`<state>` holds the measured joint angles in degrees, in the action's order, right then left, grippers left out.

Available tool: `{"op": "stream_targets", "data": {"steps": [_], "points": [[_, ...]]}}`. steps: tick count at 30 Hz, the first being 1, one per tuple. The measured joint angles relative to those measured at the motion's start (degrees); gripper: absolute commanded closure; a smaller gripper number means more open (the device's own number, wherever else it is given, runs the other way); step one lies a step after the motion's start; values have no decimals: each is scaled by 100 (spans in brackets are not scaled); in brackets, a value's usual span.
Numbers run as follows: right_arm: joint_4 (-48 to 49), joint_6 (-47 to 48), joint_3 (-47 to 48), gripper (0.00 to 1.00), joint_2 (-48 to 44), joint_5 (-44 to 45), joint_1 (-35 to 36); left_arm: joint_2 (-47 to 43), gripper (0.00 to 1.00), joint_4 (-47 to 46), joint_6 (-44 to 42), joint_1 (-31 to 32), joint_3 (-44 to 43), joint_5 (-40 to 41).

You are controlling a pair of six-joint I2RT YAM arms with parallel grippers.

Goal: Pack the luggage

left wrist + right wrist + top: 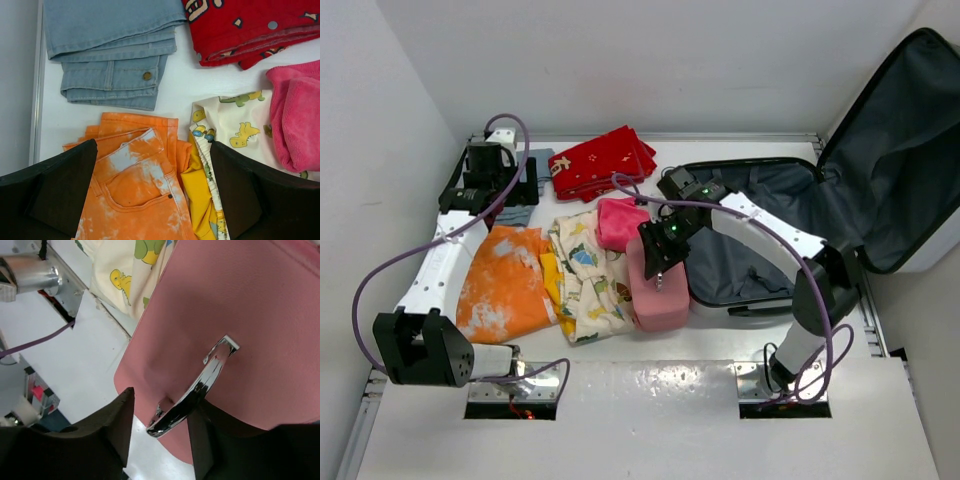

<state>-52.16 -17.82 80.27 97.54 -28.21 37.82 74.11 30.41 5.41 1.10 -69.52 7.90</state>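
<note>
The luggage (760, 235) lies open at the right, its dark grey lining showing and its lid (900, 140) propped up against the wall. My right gripper (660, 250) hangs over a small pink box (660, 298) just left of the luggage. In the right wrist view the gripper (162, 405) is open, with the box's chrome handle (200, 385) between the fingers and close to the right finger. My left gripper (515, 190) is open and empty at the back left. In the left wrist view it (152, 150) hovers above orange tie-dye trousers (135, 200).
Clothes lie between the arms: folded blue jeans (110, 45), a red printed cloth (602, 160), a pink towel (618, 220), a cream dinosaur-print garment (590, 275) with yellow cloth (200, 200) under it. White walls stand close at the left and back.
</note>
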Motion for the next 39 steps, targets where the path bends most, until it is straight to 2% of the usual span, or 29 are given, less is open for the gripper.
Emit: {"op": "stream_targets", "data": {"steps": [2,4,5,7,12,16,19,25,28,33,39], "points": [[55,2,-13,68,74,-203,-76,-2,0,-13,9,-22,7,-20],[103,-4,-37,93,146,-442,-168,-2,0,-28,33,-48,7,-50],[59,-144,-55,100,170,-621,-212,-2,0,-39,52,-70,7,-59],[9,-236,-76,100,197,-942,-308,4,0,-59,96,-116,7,-103],[-247,-157,120,100,214,-946,-387,101,0,-107,155,-256,7,-214],[-815,37,1051,100,210,-623,-459,348,0,-131,179,-382,-4,-387],[-861,350,1897,100,39,-210,-592,483,2,-136,175,-476,-9,-619],[-962,918,2483,100,-898,772,-1270,553,2,-380,37,-636,-81,-1423],[-1045,1443,2347,100,-1311,1397,-1637,675,3,-509,-9,-640,-271,-1727],[-953,2540,1423,100,-1751,2328,-2072,1080,4,-721,-35,-640,-660,-2057],[-175,3744,260,100,-1716,3200,-2774,1425,4,-769,-20,-640,-874,-2262]]}}
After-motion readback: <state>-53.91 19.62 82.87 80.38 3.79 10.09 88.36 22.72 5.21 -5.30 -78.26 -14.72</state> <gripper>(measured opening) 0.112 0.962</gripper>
